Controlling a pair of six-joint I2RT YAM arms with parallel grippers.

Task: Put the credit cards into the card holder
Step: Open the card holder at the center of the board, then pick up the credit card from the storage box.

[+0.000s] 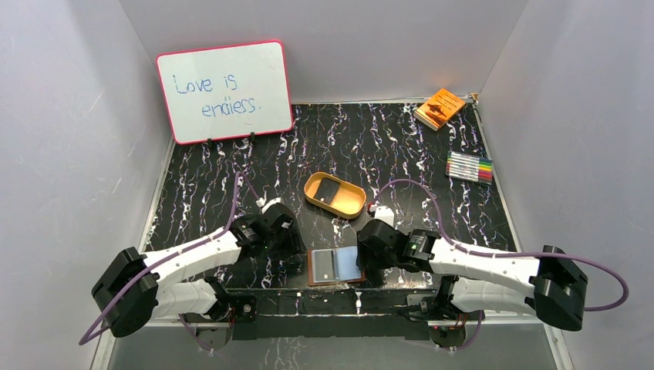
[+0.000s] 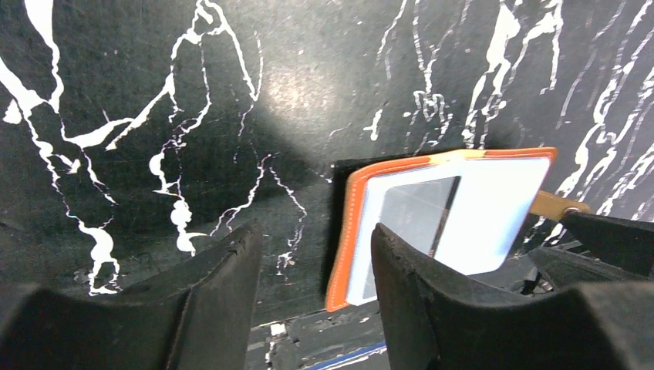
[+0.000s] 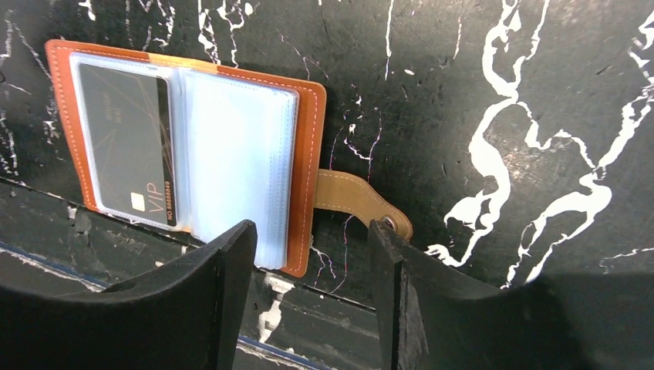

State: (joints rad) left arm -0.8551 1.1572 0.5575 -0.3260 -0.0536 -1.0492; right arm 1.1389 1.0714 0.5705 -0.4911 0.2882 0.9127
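**Top view.** The left gripper sits just left of the holder and the right gripper just right of it. From this height I cannot tell how either pair of jaws stands. The holder lies open and flat on the table, at its near edge, between the two grippers. The left half is dark and the right half pale blue. Behind the holder is a tan tray with a dark card lying in it. Well behind the holder and to its left, a whiteboard leans on the wall. Well behind and to its right are a booklet and a row of markers.

**Left wrist.** The left gripper is spread wide with bare table between the fingers. The holder lies just beyond its right finger, open, with clear sleeves facing up. Its strap sticks out on the far side, beside the dark right gripper.

**Right wrist.** The right gripper is spread and low over the table, holding nothing. Its left finger is over the holder's near right corner. A black card marked VIP sits in the left sleeve. The right sleeves are pale, and I cannot tell whether they hold a card. The strap with its snap lies flat on the table to the holder's right, reaching between the fingers.
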